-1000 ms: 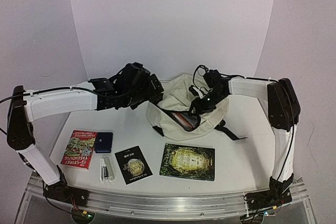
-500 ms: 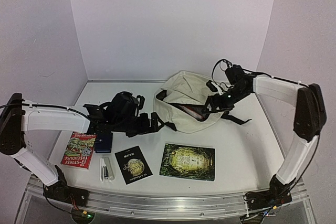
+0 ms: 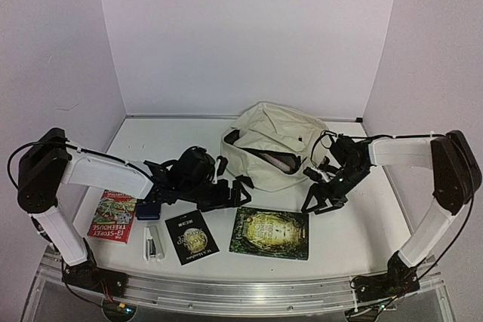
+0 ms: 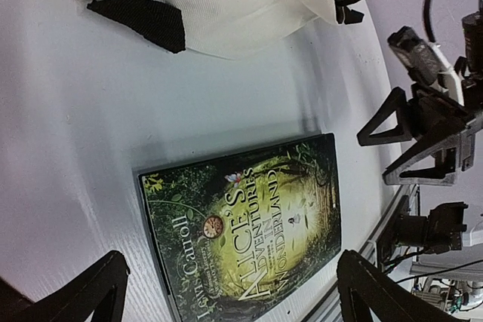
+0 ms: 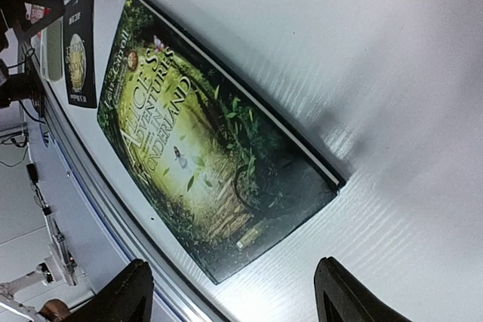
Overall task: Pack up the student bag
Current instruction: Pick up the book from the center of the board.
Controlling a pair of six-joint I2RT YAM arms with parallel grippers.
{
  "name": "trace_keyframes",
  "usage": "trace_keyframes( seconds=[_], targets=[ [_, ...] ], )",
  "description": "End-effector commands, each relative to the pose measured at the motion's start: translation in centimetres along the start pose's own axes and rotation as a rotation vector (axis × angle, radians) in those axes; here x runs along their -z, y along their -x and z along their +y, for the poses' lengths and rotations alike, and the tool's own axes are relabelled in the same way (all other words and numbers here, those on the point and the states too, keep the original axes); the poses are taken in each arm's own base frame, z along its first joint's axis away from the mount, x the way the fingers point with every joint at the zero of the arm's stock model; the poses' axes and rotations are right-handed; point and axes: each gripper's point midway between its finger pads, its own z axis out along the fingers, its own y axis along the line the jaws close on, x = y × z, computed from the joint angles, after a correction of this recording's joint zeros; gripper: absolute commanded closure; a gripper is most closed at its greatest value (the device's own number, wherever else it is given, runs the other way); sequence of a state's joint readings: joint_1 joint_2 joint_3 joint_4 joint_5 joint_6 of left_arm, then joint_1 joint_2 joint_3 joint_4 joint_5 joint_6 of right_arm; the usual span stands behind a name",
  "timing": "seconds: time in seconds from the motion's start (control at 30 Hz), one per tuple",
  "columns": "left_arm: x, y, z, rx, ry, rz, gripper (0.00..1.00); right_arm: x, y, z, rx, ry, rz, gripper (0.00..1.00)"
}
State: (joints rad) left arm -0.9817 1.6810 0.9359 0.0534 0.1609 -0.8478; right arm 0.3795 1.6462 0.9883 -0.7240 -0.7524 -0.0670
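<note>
Packing entry, principal item: student bag (image 3: 281, 130), cream fabric, slumped at the back centre of the table (image 3: 355, 239), zip mouth gaping toward you. Contents: something dark with a reddish edge shows inside the opening; what it is cannot be told.

Nearest loose item: green book (image 3: 270, 233), Alice's Adventures in Wonderland, lying flat and cover up just in front of the bag. The right gripper (image 3: 318, 200) hangs by its right end, jaws well apart, holding nothing. The left gripper (image 3: 235, 192) sits near its left end, jaws wide, likewise empty.

Step in hand, by my judgement: taking up this book. Lying flat, it offers you little to pinch, so work one finger under a short edge before closing, and bring your other arm to the opposite end to lift it with both grippers.

Further left, all outside the bag: black booklet (image 3: 191, 237), white stapler (image 3: 153, 243), red book (image 3: 113, 215), and a blue item (image 3: 149, 211) partly under the left arm.
</note>
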Motion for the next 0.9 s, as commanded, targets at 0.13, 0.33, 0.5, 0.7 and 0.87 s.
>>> trace_keyframes(
  seconds=[0.13, 0.33, 0.5, 0.7, 0.87],
  targets=[
    [-1.4, -0.1, 0.0, 0.022, -0.031, -0.001, 0.04, -3.2, -0.2, -1.6, -0.163, 0.074, 0.082, 0.36],
    [-3.5, -1.3, 0.3, 0.042, -0.064, 0.051, 0.09, -3.9, 0.3, -1.3, -0.178, 0.128, 0.092, 0.55],
    [-5.2, -1.8, 0.1, 0.050, -0.107, 0.076, 0.15, -2.3, 1.9, 0.5, -0.125, 0.170, 0.033, 0.72],
    [-5.7, -1.5, -0.5, 0.052, -0.143, 0.071, 0.19, -1.1, 2.6, 2.2, -0.082, 0.220, -0.005, 0.85],
    [-5.4, -1.4, -0.8, 0.051, -0.167, 0.051, 0.20, -0.4, 3.0, 3.2, -0.026, 0.260, -0.032, 0.80]
  ],
)
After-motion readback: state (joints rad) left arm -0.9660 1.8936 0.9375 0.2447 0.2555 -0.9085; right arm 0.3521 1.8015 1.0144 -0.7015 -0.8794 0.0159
